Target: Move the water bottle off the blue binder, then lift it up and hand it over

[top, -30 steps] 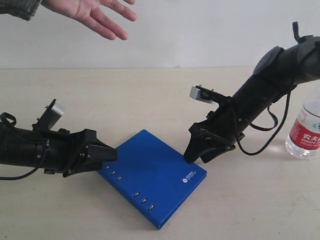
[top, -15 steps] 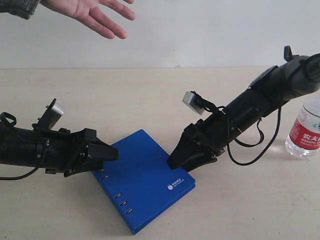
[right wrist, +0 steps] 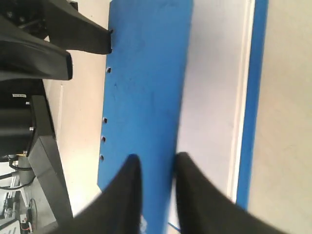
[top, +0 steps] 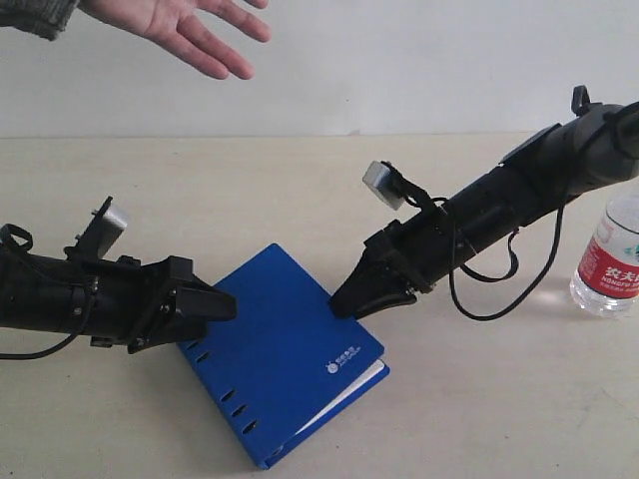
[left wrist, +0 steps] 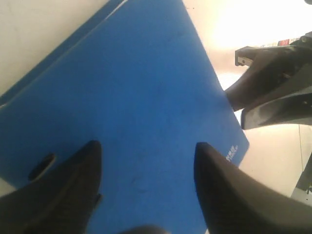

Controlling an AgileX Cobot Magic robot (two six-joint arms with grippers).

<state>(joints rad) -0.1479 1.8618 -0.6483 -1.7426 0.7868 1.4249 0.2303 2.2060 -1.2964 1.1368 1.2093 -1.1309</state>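
Note:
The blue binder (top: 280, 359) lies on the table between both arms. Its near right corner gapes and shows white pages (top: 344, 394). My right gripper (top: 339, 307) is closing on the binder's cover at the far right edge. In the right wrist view (right wrist: 156, 158) one finger lies over the blue cover (right wrist: 146, 73) and the other over the pages (right wrist: 214, 97). My left gripper (top: 228, 304) stands open at the binder's left edge, its fingers spread over the cover (left wrist: 146, 97). The water bottle (top: 609, 261) stands upright on the table at the far right, apart from the binder.
A person's open hand (top: 190, 25) hovers at the top left above the table. The right arm's cable (top: 499, 299) loops down near the table between the binder and the bottle. The slots along the binder's edge (top: 225, 394) face the front left.
The right gripper moved left and began closing on the binder's cover. The binder slid and turned toward the left arm, and its cover now gapes over white pages. The left arm stayed still.

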